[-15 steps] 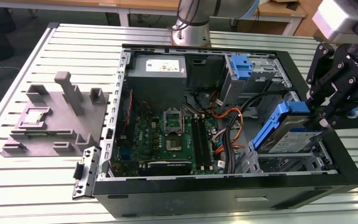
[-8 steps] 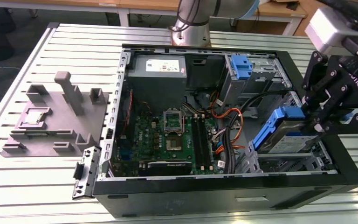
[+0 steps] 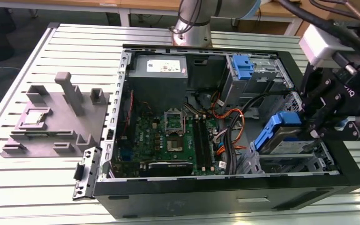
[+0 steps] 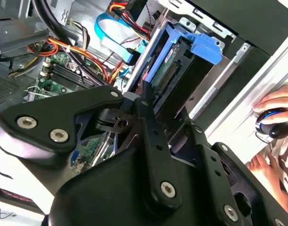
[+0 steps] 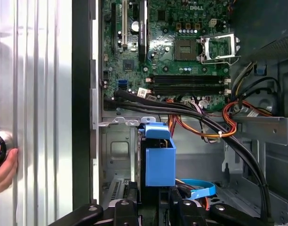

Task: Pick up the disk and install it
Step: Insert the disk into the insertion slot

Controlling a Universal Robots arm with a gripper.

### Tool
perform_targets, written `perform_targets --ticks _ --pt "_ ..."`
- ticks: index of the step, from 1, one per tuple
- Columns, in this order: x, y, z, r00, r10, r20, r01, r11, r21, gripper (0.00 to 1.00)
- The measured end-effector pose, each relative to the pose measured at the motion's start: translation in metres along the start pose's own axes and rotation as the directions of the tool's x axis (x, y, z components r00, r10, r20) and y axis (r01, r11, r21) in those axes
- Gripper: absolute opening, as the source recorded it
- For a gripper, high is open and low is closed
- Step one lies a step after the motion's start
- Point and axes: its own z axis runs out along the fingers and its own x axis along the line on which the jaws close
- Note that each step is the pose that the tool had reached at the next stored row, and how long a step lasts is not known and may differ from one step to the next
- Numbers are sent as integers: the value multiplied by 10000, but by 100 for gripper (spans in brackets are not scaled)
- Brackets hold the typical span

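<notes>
The disk (image 3: 281, 134), a silver drive in blue plastic rails, stands on edge, tilted, at the exterior view's right side of the open computer case (image 3: 230, 190). It sits just above a metal drive cage (image 3: 292, 165). My black gripper (image 3: 306, 127) is shut on the disk from the right. In the second wrist view a black finger (image 4: 148, 110) lies along the disk (image 4: 179, 63), whose connector edge faces the camera. In the first wrist view the disk's blue rail (image 5: 159, 160) rises between the fingertips (image 5: 126, 207), over the case floor.
Black and orange cables (image 5: 205, 125) run close beside the disk. The motherboard (image 3: 170, 136) fills the case's middle, a grey power supply (image 3: 161, 68) the back. A bare blue bracket (image 3: 243, 65) sits in the rear bay. A grey fixture (image 3: 55, 117) stands on the table. A person's hand (image 4: 276, 113) rests nearby.
</notes>
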Motion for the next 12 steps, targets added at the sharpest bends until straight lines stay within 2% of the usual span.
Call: perform_targets --ticks 8,12 --pt "5 -2 120 10000 0 0 0 10000 0 35" --pt "6 -3 157 10000 0 -3 0 10000 0 35"
